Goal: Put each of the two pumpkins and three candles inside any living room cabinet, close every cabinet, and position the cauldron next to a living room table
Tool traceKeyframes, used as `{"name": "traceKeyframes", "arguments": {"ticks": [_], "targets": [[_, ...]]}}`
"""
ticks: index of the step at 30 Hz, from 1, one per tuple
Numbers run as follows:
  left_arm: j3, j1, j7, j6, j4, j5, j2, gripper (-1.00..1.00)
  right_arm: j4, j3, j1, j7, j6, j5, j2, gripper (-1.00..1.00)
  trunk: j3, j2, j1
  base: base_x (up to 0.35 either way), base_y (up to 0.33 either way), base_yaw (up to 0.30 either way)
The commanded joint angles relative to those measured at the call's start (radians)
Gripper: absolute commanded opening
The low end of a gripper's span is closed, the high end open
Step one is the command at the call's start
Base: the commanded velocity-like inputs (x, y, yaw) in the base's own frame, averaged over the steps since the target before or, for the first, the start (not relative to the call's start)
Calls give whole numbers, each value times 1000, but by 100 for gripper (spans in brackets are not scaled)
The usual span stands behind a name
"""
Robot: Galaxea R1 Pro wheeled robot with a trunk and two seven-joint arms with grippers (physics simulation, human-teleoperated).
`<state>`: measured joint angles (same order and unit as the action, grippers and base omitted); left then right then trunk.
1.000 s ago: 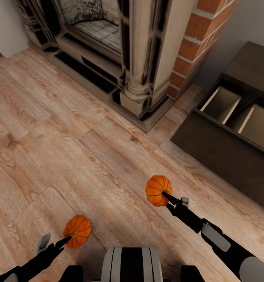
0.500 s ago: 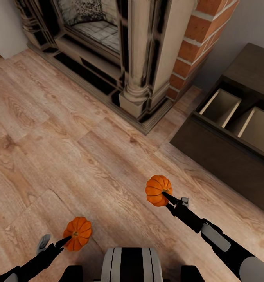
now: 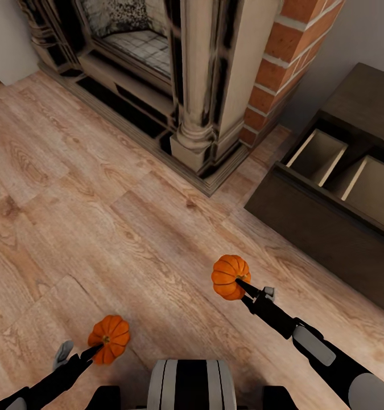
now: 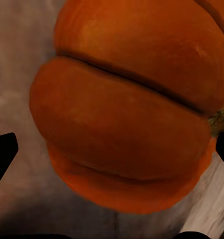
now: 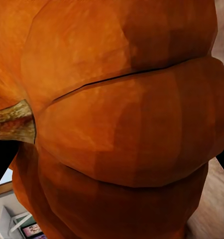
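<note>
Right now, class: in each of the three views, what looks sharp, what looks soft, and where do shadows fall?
Head view: evenly lit and sharp; the open cabinet drawer is pale inside. Left wrist view: the pumpkin looms close, floor behind it soft, shadow beneath. Right wrist view: the other pumpkin is shaded on one side.

We see a pale wood-plank floor (image 3: 100,216) carrying a stone fireplace surround (image 3: 203,85) and, beside its brick side, the dark-brown cabinet (image 3: 322,222) with an open drawer.
</note>
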<state>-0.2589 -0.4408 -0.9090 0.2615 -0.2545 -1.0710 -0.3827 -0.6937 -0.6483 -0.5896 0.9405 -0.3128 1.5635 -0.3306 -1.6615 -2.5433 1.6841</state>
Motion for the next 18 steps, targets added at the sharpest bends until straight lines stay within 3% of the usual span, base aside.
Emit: {"name": "traceKeyframes", "arguments": {"ticks": [1, 18], "targets": [[-5, 0, -2, 10, 0, -11, -1, 100, 0, -5, -1, 1, -8, 10, -1, -100, 0, 0, 0, 0, -58, 0], [-5, 0, -2, 10, 0, -11, -1, 100, 0, -4, -1, 1, -8, 10, -1, -100, 0, 0, 0, 47, -42, 0]]}}
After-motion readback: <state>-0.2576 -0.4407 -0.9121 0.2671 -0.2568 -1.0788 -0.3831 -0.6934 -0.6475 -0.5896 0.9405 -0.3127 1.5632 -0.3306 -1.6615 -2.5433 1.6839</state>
